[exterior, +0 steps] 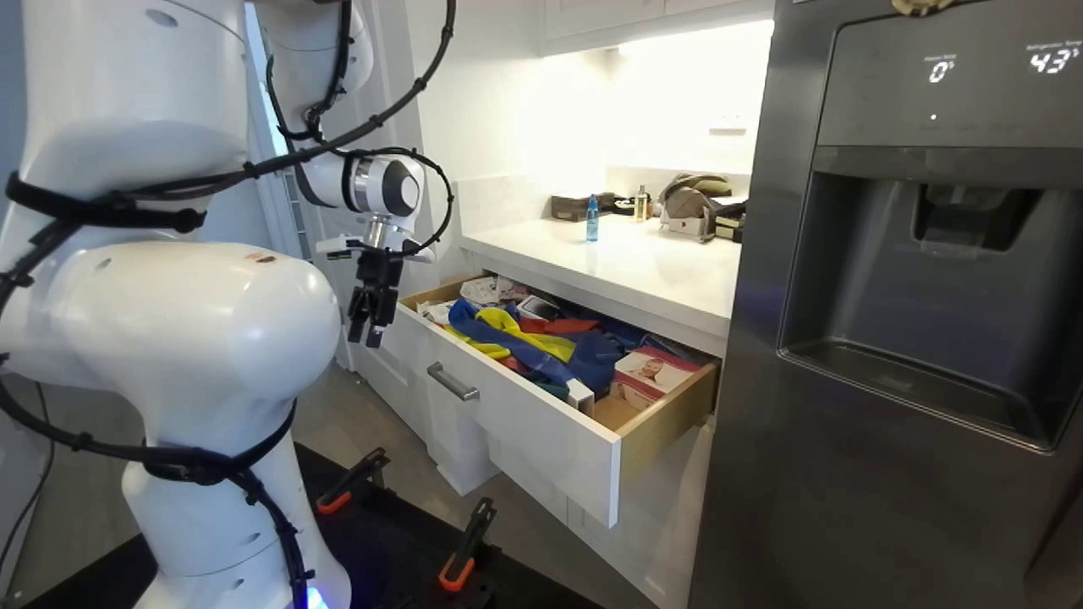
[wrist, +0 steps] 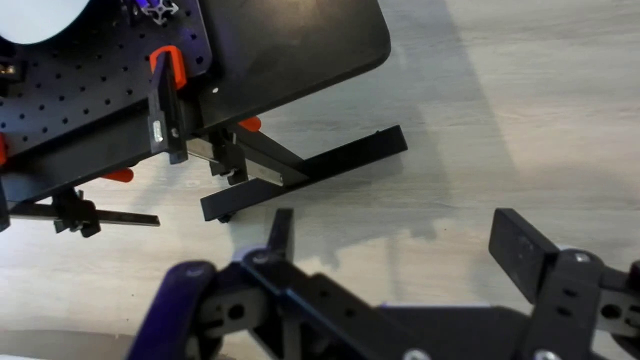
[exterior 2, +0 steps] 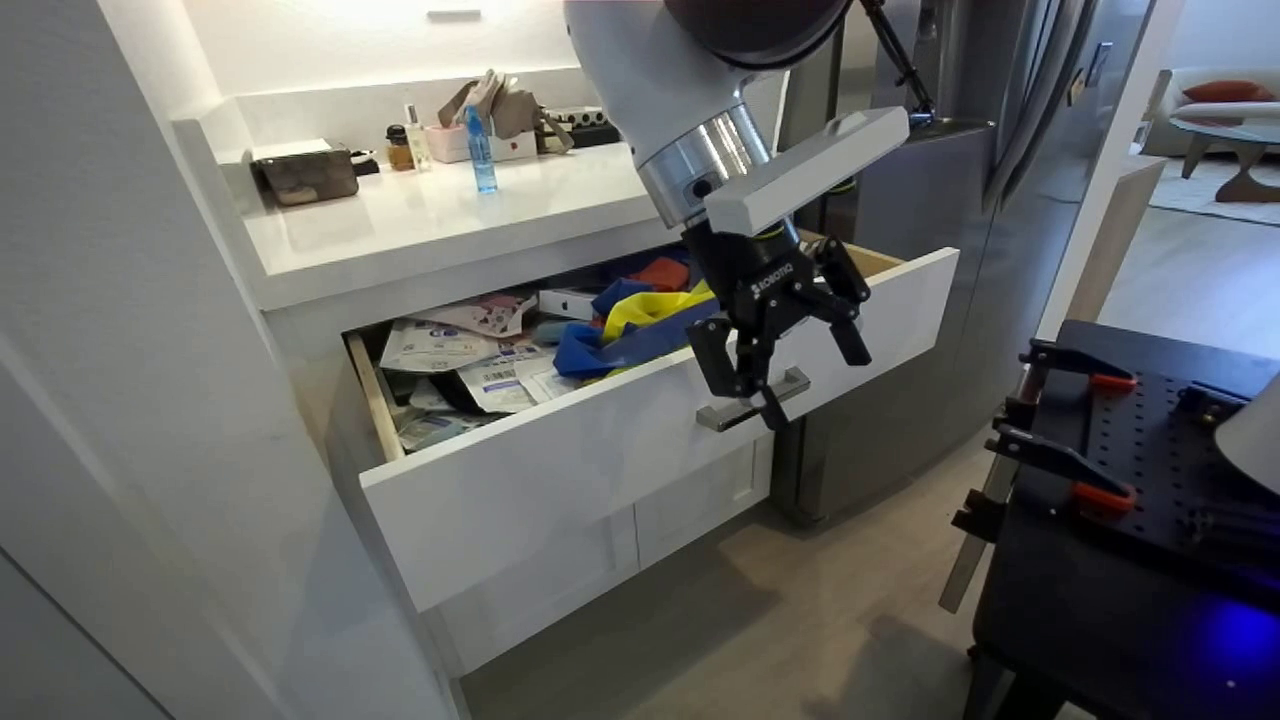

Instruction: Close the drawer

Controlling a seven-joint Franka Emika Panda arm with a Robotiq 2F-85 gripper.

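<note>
In the pulled-out drawer (exterior 2: 570,472), cloth (exterior: 529,353), packets (exterior 2: 440,346), boxes (exterior: 651,372)

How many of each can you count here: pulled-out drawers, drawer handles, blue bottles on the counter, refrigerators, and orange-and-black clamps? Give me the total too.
Pulled-out drawer: 1
Drawer handle: 1
Blue bottle: 1
Refrigerator: 1
Orange-and-black clamps: 2
Total: 6
</note>
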